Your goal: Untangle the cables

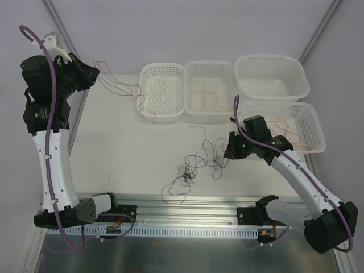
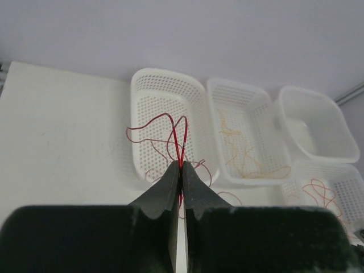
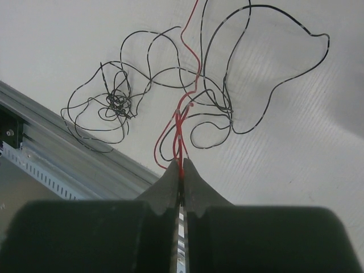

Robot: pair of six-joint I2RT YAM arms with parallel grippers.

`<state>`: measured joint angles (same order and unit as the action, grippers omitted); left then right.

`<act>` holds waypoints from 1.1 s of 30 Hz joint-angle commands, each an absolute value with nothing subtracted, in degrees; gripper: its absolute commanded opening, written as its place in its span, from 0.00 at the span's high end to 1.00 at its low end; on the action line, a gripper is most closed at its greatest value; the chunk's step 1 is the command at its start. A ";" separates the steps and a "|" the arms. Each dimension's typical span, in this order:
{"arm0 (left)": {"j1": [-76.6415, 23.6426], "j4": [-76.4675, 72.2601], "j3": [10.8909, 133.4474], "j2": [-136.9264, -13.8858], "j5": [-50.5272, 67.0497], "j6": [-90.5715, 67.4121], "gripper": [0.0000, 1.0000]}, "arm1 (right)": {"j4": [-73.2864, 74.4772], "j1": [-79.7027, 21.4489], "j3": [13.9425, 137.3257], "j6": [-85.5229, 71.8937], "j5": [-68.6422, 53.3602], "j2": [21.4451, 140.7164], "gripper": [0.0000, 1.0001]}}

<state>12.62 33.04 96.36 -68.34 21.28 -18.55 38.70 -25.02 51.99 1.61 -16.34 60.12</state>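
Observation:
My left gripper (image 1: 98,71) is raised at the far left and shut on a dark red cable (image 1: 120,86). That cable trails down to the left white basket (image 1: 162,66). In the left wrist view the jaws (image 2: 181,168) pinch its loops (image 2: 165,126) above that basket. My right gripper (image 1: 227,150) is low over the table and shut on a bright red cable (image 3: 191,62). That cable runs through loose black cables (image 3: 227,96). A knotted black clump (image 1: 185,175) lies near the front edge and also shows in the right wrist view (image 3: 118,101).
The middle basket (image 1: 210,63) holds orange cables (image 1: 207,100). A solid white tub (image 1: 297,79) stands at the back right. The basket in front of it (image 1: 318,135) holds reddish-orange strands. A metal rail (image 1: 187,200) runs along the front edge.

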 commanded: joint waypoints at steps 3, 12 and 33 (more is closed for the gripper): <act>5.73 28.57 105.02 -75.48 22.50 -20.65 0.98 | 36.03 -26.10 52.56 0.35 -13.98 58.71 0.99; -1.48 23.29 114.95 -91.99 18.28 -18.11 0.99 | 39.81 -26.46 54.49 2.72 -11.87 54.41 0.99; -7.47 16.70 114.53 -113.92 16.35 -13.28 0.19 | 45.79 -26.46 64.07 5.98 -9.23 47.90 0.99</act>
<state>-6.26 19.35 116.05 -121.38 15.86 -13.91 44.51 -26.20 62.00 5.06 -10.11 48.42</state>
